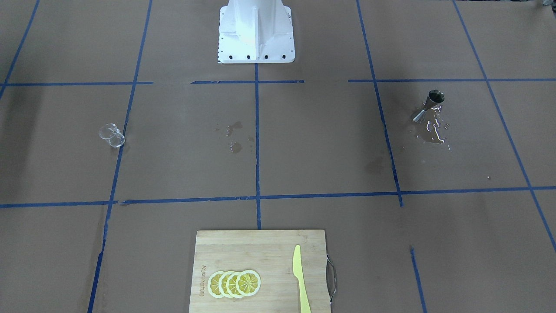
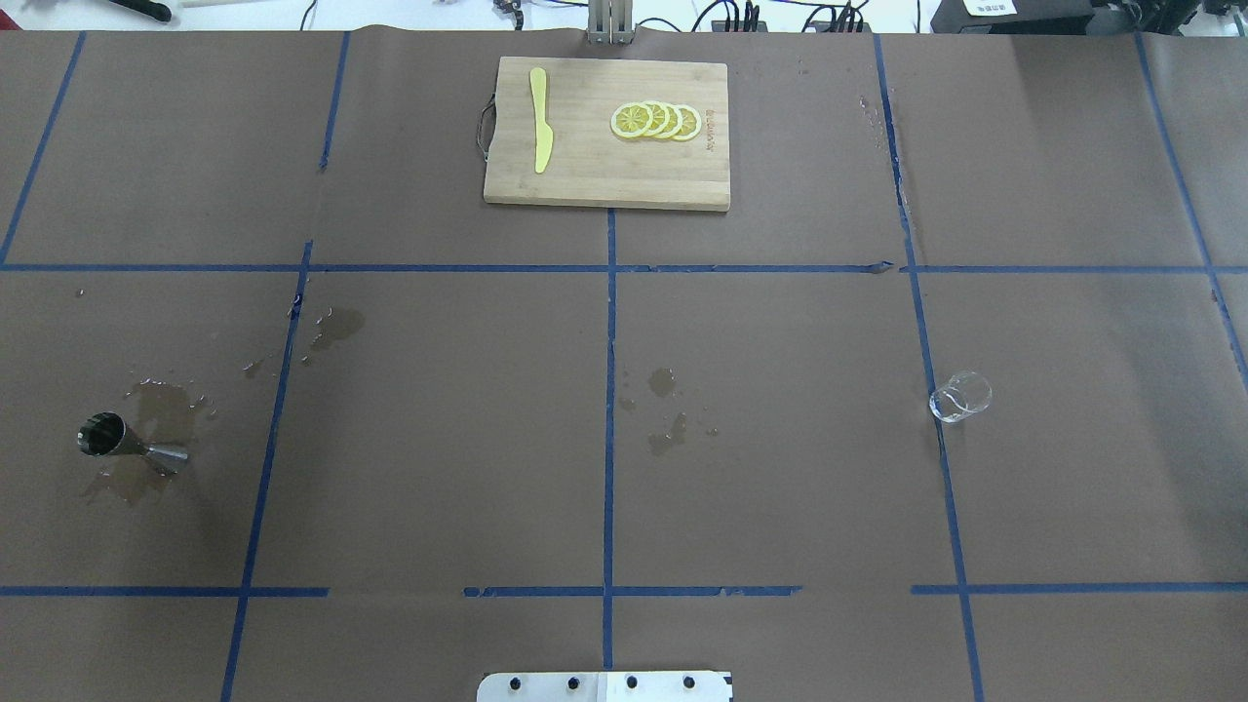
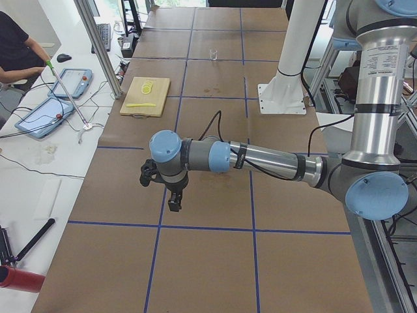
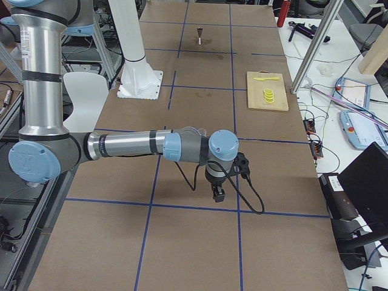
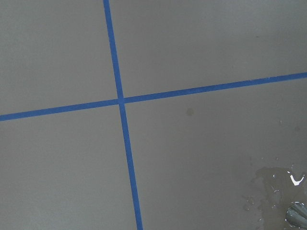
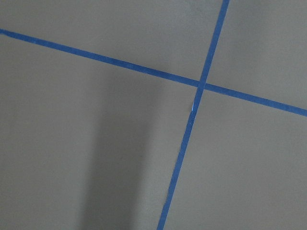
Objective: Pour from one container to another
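The clear glass beaker (image 1: 112, 135) (image 2: 960, 397) (image 3: 213, 53) sits on the brown table on my right side, by a blue tape line. On my left side the silver jigger (image 1: 430, 105) (image 2: 122, 441) (image 4: 199, 35) stands in a puddle of spilled liquid (image 2: 156, 405); its rim just shows in the left wrist view's corner (image 5: 298, 214). My left gripper (image 3: 174, 201) and right gripper (image 4: 217, 194) show only in the side views, pointing down over bare table, well short of both vessels. Whether they are open or shut I cannot tell.
A wooden cutting board (image 2: 604, 180) at the far middle carries lemon slices (image 2: 655, 121) and a yellow knife (image 2: 539, 132). Wet spots (image 2: 668, 429) mark the table's middle. The white robot base (image 1: 256, 34) stands at the near edge. An operator (image 3: 16, 52) sits beyond the far side.
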You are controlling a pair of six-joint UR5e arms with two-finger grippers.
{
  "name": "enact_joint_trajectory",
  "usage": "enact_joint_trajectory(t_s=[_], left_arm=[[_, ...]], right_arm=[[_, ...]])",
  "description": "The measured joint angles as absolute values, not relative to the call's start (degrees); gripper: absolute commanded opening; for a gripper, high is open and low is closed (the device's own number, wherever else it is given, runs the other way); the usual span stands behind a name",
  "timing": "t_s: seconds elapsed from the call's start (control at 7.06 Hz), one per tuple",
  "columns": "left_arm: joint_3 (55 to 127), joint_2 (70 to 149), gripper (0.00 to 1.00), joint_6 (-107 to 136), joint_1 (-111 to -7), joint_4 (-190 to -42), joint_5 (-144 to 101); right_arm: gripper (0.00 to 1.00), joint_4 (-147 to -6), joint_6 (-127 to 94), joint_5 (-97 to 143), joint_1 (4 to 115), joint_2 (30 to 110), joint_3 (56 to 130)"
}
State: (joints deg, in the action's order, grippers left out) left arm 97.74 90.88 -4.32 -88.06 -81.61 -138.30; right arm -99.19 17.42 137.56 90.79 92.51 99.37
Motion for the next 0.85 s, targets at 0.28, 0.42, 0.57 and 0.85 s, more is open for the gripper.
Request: enact_joint_trajectory(t_s=[0.28,0.42,0.57,0.85], left_arm=[[96.15,91.09,1.00,-4.32,-87.96,-81.71,-138.33],[95.94,90.99,1.00,-4.40,-87.96,-81.75,-138.32],[95.85,90.77,1.00,-4.53,-87.96,-81.79,-138.26],[95.61,91.06,1.00,-4.56,-87.93,-81.80,-138.18]], right_arm=[[1.00,-99.15,17.48,137.49,90.82,92.47,99.43],[1.00,-99.14,17.49,137.38,90.83,92.43,99.47],[1.00,-99.21,17.47,137.05,90.85,92.37,99.54],[1.00,-99.66,17.37,135.17,90.86,92.47,99.73]])
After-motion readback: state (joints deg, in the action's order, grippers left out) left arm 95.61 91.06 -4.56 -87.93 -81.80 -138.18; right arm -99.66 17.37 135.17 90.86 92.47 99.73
